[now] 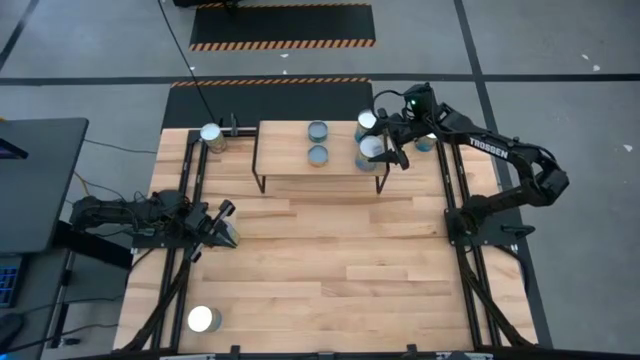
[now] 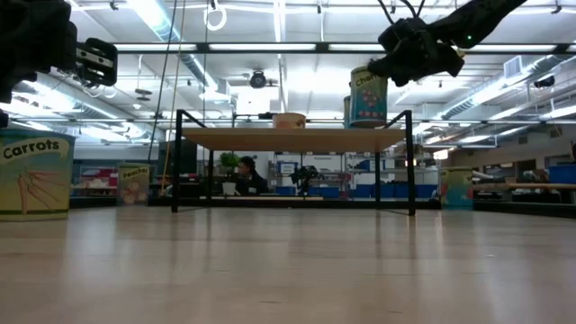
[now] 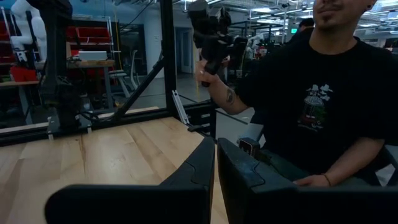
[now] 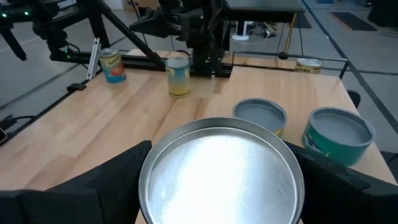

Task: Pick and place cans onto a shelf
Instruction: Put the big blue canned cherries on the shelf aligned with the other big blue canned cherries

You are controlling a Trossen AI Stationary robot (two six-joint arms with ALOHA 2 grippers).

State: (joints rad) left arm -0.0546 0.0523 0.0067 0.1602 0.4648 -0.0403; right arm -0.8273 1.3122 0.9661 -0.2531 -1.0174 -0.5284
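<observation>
Two blue-grey cans (image 1: 317, 130) stand on the shelf (image 1: 290, 160); right gripper (image 1: 385, 152) straddles a silver-topped can (image 4: 221, 171) at its right end, jaws spread, apparently just released. Left gripper (image 1: 222, 226) clenched, empty (waiting mid-table). Several cans remain off-shelf.

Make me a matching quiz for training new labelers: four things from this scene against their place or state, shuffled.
Things:
1. left gripper
2. right gripper
3. blue-grey cans
4. Carrots can

Place or state:
A. together mid-shelf
B. shut, at the table's left side
C. on the table, off the shelf
D. open over a silver-topped can

Pairs: 1-B, 2-D, 3-A, 4-C
</observation>
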